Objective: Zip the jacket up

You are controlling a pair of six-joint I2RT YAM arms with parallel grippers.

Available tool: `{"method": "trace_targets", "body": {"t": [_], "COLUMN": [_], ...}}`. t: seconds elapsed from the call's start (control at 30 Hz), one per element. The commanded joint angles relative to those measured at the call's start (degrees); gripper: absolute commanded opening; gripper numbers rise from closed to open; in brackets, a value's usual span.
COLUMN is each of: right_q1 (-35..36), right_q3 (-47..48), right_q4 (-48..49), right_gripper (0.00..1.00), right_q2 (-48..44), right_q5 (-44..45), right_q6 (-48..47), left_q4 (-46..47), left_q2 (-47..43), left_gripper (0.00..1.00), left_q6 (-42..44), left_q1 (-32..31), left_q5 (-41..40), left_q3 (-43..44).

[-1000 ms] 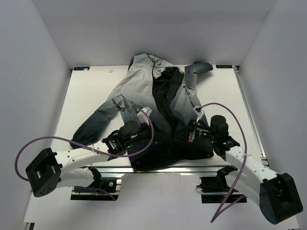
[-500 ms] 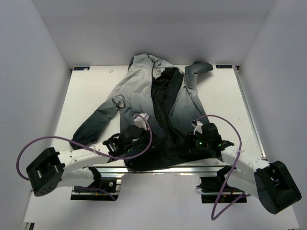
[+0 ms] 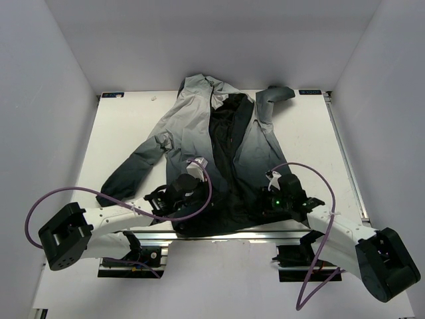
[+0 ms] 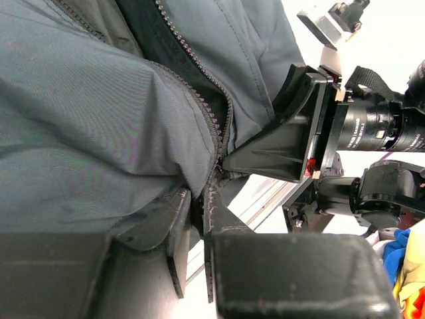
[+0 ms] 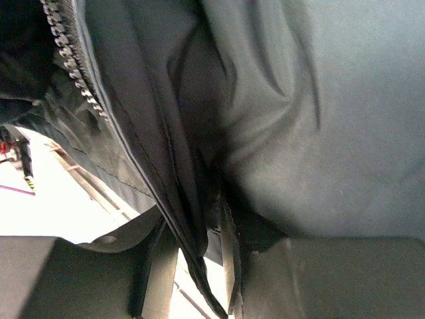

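Note:
The jacket (image 3: pixel 192 126) lies flat on the white table with its hood far, its front open and the black lining showing. Its dark hem reaches the near edge. My left gripper (image 3: pixel 188 199) is shut on the hem's left front edge. In the left wrist view the jaws (image 4: pixel 197 206) pinch the fabric just below the zipper teeth (image 4: pixel 212 116). My right gripper (image 3: pixel 264 199) is at the hem's right front edge. In the right wrist view a fold of the jacket edge (image 5: pixel 192 219) passes between its fingers, below the zipper teeth (image 5: pixel 66 53).
The right arm (image 4: pixel 372 126) shows close beside the left gripper. An aluminium rail (image 3: pixel 219 236) runs along the table's near edge under the hem. Purple cables (image 3: pixel 40 206) loop off both arms. White walls enclose the table (image 3: pixel 126 126) on three sides.
Both grippers drew back toward the near edge with the hem. The bunched dark hem now lies flatter, and the right gripper has moved left and nearer.

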Motion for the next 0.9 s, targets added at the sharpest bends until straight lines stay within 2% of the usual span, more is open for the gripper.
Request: {"method": "trace_targets", "body": {"t": [0.0,0.13,0.23,0.27,0.3,0.43,0.53,0.67,0.77,0.8,0.83,0.87], "right_q1": [0.4,0.4,0.5,0.5,0.5,0.5,0.5,0.5,0.5,0.5,0.5,0.5], "right_q3": [-0.8,-1.0,-1.4,-1.3,-1.0,0.0,0.7,0.9,0.7,0.5,0.5,0.2], "right_q4": [-3.5,-5.7,-4.6,-4.3,-4.2,-4.6,-5.4,-6.7,-7.3,-7.3,-7.1,-6.9], "right_gripper": [0.34,0.35,0.21,0.14,0.13,0.12,0.24,0.29,0.18,0.12,0.0,0.0], "right_q2": [-1.8,-2.8,-3.2,-3.3,-3.2,-3.3,-3.5,-3.7,-3.9,-4.0,-4.2,-4.4], "right_q5": [2.2,2.9,2.4,2.0,1.6,1.1,0.8,1.1,1.2,1.2,1.3,1.3], "right_q6": [-0.4,-0.9,-0.9,-0.8,-0.8,-1.1,-1.4,-1.6,-1.9,-2.0,-1.9,-2.0], "left_q4": [-0.2,-0.2,-0.2,-0.2,-0.3,-0.4,-0.8,-0.6,-0.6,-0.7,-0.6,-0.6], "left_q2": [-0.1,0.5,0.9,1.2,1.3,1.5,1.6,1.9,2.0,2.0,2.1,2.1], "left_gripper": [0.0,0.0,0.0,0.0,0.0,0.0,0.0,0.0,0.0,0.0,0.0,0.0], "left_q6": [1.0,1.2,1.5,1.7,1.8,2.0,2.0,2.1,2.2,2.2,2.2,2.3], "left_q1": [-0.2,-0.2,-0.2,-0.2,-0.2,-0.1,-0.1,-0.2,-0.2,-0.2,-0.2,-0.2], "left_q5": [0.1,0.4,0.9,1.1,1.2,1.3,1.4,1.7,1.7,1.7,1.8,1.8], "left_q3": [1.7,1.9,2.2,2.3,2.5,2.7,2.8,2.9,2.9,2.9,2.9,3.0]}}
